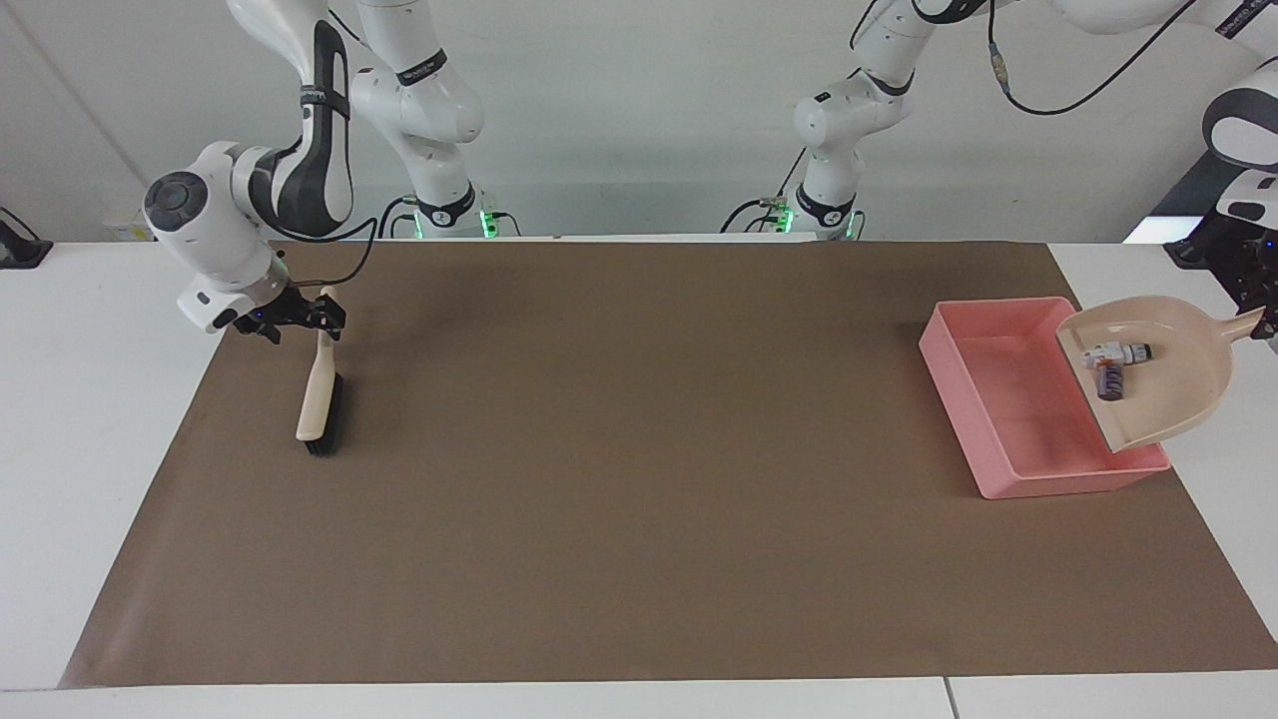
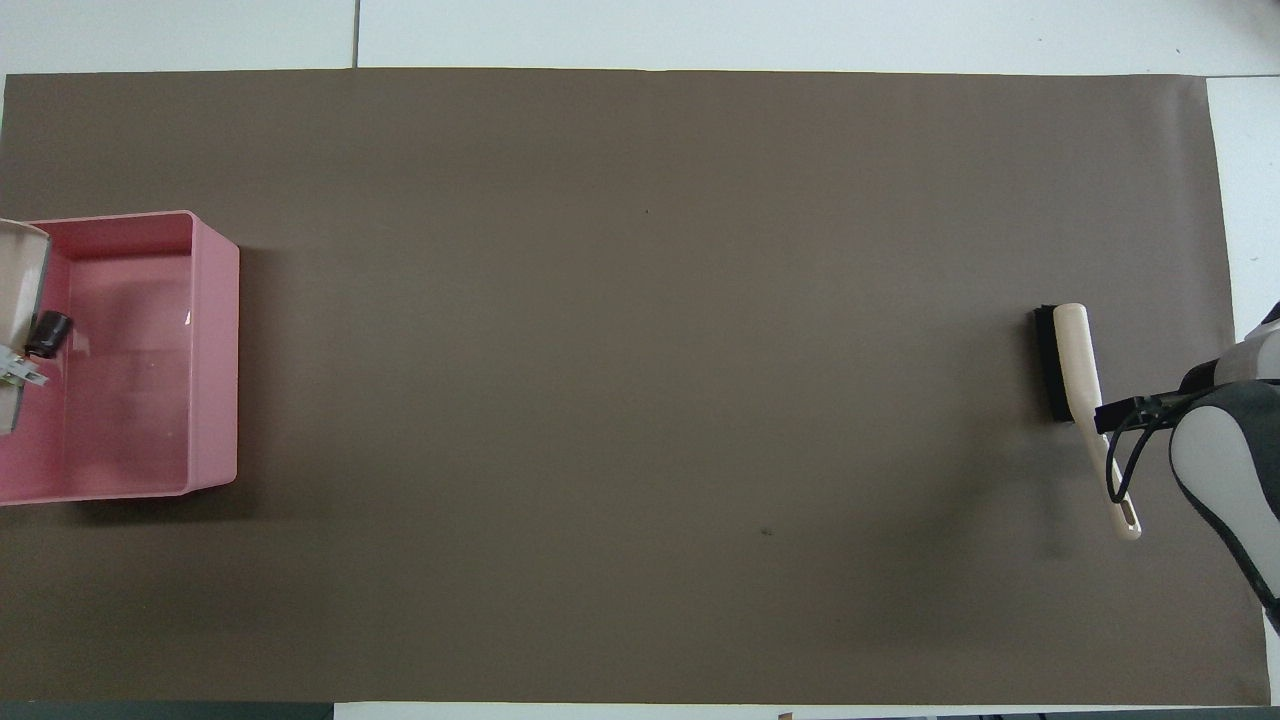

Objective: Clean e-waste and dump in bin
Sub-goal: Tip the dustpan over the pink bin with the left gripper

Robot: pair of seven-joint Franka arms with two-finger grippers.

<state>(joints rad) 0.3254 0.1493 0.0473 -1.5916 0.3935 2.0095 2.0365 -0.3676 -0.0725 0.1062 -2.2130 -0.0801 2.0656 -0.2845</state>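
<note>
**Facing view: dustpan tipped over the bin**

Left gripper (image 1: pixel 1270 322) has its fingers clamped on the handle of the dustpan (image 1: pixel 1178 389), raised over the three o'clock rim of the bin (image 1: pixel 1058 484). The e-waste (image 1: pixel 1113 367) lies in the pan near its lip. It looks light, hard and likely to slide, so it is best moved by that handle. Right gripper (image 1: pixel 318 318) waits at the brush (image 1: pixel 318 399), nine o'clock; whether it grips, I cannot tell.

The left arm reaches to the right edge of the facing view, its gripper (image 1: pixel 1264 318) clamped on the dustpan (image 1: pixel 1173 394) handle. The right arm bends down at the upper left, its gripper (image 1: pixel 318 318) low at the brush (image 1: pixel 318 399) handle.
</note>
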